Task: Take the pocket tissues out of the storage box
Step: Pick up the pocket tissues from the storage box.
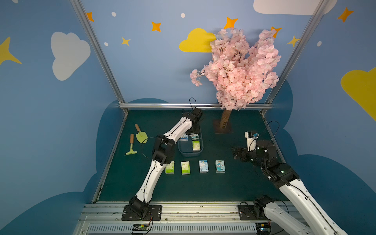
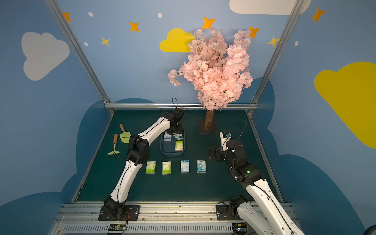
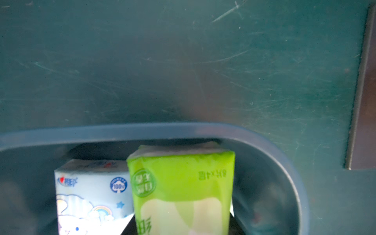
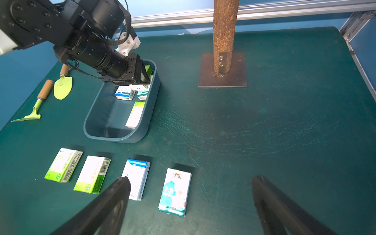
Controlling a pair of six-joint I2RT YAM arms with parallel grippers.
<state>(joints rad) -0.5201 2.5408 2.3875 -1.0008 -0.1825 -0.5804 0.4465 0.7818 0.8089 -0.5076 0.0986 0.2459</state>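
1. Far left of the desk (image 4: 264, 122): two garden tools lie flat and apart; a trowel (image 1: 141, 136) with a rounded lime-green blade; a hoe (image 1: 131, 146) with a flared lime-green head; both have short cylindrical wooden handles.
2. Left hand (image 4: 146, 78): lowered into the far end of the storage box (image 4: 120, 140); its black fingers flank an upright lime-green packet (image 3: 183, 183) in glossy film with a crimped top; whether they press on it cannot be told.
3. Storage box: shallow slate-blue plastic tub, smooth, oblong with rounded corners and a rolled rim; three more pocket tissues lie inside; a light-blue cartoon packet (image 4: 124, 92) just beside the upright one; a pale teal packet (image 4: 143, 94) beneath the hand; a green-and-white packet (image 4: 135, 115) lying flat near the right wall.
4. Front row on the desk, outside the box: four flat rectangular packets, face up and apart; a first green packet (image 4: 63, 164); a barcoded green packet (image 4: 92, 175); a white-and-blue packet (image 4: 136, 179); a blue figure packet (image 4: 175, 192).
5. Tree: rough brown cylindrical trunk (image 4: 224, 34) bolted to a thin square brown plate (image 4: 222, 79); dense pink blossom (image 1: 238, 69) above; the desk here is matte dark green and finely scratched.
6. Right hand (image 4: 191, 181): released; two tapered black fingers spread wide, holding nothing; above the desk near the row's right end.
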